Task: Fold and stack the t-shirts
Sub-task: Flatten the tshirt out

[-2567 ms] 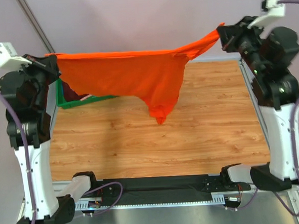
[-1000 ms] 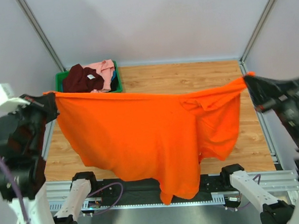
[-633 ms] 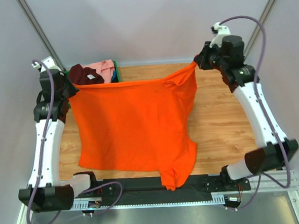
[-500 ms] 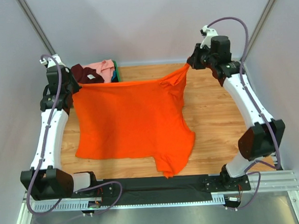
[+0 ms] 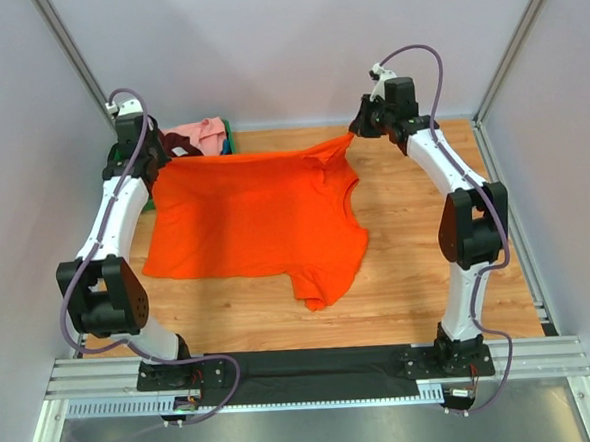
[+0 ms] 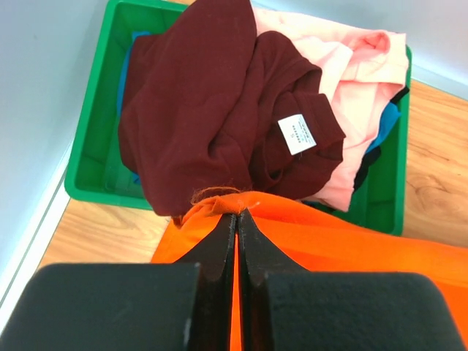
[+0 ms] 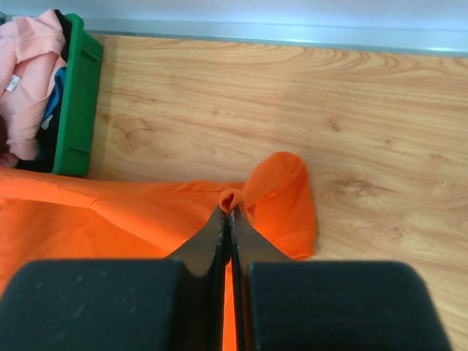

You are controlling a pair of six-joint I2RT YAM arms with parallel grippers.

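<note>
Wood tabletop (image 5: pixel 428 273), grey walls round it. Vs half a sec ago: the orange t-shirt (image 5: pixel 255 218) has gone further back. Its hanging flap is no longer close to the front rail, and only the near part of the cloth now lies on the wood. Both arms reach further out and lower.

Count: 2 arms, 3 t-shirts, 1 bin.

Nearest are the arm bases at the front edge. L arm (image 5: pixel 114 212) runs up the left side. R arm (image 5: pixel 436 157) goes up the right side w/ elbow bent, forearm angled in twd far centre. Orange shirt is spread between them, w/ a bunched flap sticking out at its near right.

At its far edge, L gripper (image 6: pixel 236 216) is pinched tight on the far-left corner of the cloth. R gripper (image 7: pixel 228 210) is pinched tight on a fold by the far-right sleeve. The far edge is stretched between them.

Beyond, in the far-left corner, is the green bin (image 6: pixel 91 110). In it is the maroon t-shirt (image 6: pixel 205 124), white label (image 6: pixel 297 134) showing, partly over the pink t-shirt (image 6: pixel 351 80).
</note>
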